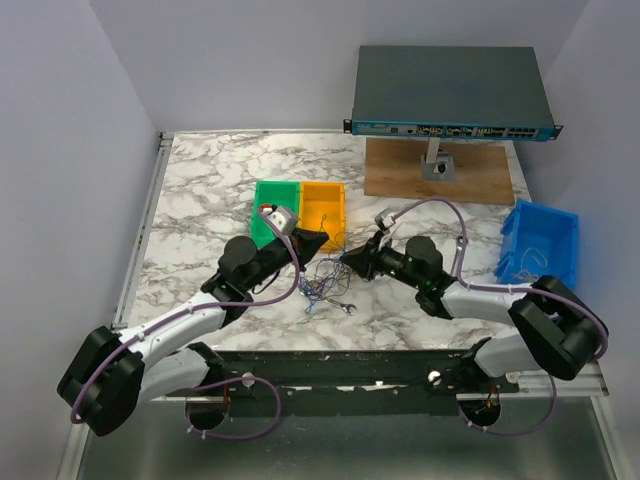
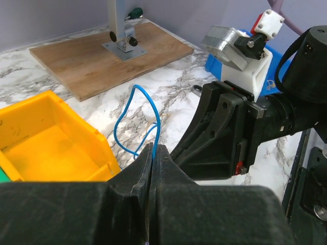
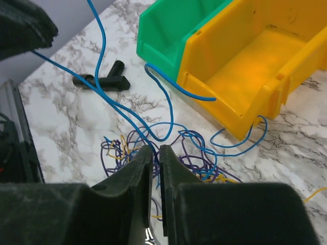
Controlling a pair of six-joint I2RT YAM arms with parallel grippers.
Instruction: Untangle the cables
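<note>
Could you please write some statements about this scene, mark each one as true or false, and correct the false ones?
1. The left pincer is shut on a blue cable. True.
2. The yellow bin holds several cables. False: nothing lies inside it.
3. The green bin touches the yellow bin. True.
4. The network switch lies flat on the marble. False: it is raised on a stand on a wooden board.
5. The tangled cables lie on the table beside the yellow bin. True.
</note>
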